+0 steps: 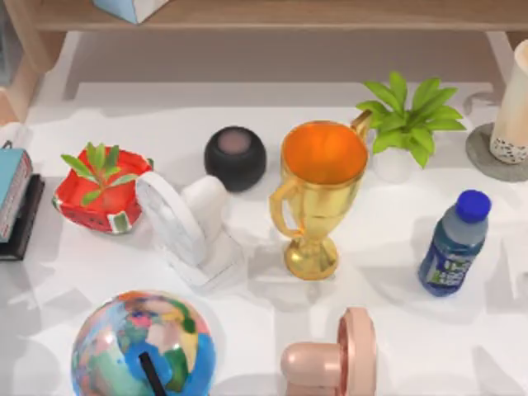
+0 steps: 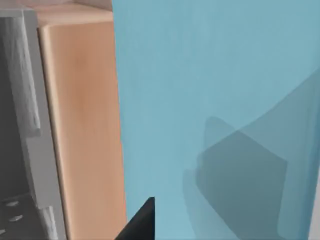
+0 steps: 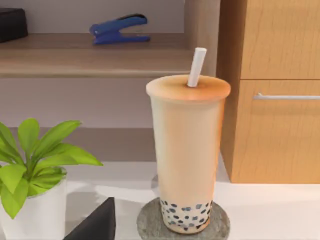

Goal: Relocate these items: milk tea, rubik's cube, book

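The milk tea [image 1: 513, 107] is a tall cream cup with dark pearls at its base, standing on a grey coaster [image 1: 487, 157] at the table's far right. The right wrist view faces the milk tea [image 3: 187, 155] upright with a white straw, and a dark part of my right gripper [image 3: 95, 222] sits short of it. The book [image 1: 11, 188], teal-blue, lies on a black slab [image 1: 25, 223] at the left edge. Up close in the left wrist view is a light-blue surface [image 2: 210, 100] beside a wooden panel [image 2: 80, 125], with a dark part of my left gripper [image 2: 142, 220] against it. The rubik's cube is out of view.
A gold trophy [image 1: 318, 194] stands mid-table, with a blue-capped bottle [image 1: 454, 243] and a potted plant [image 1: 408, 124] to its right. A black speaker [image 1: 235, 157], red planter [image 1: 103, 194], white object [image 1: 190, 223], globe [image 1: 140, 346] and pink object [image 1: 338, 355] crowd the rest. A light-blue box [image 1: 132, 8] sits on the shelf.
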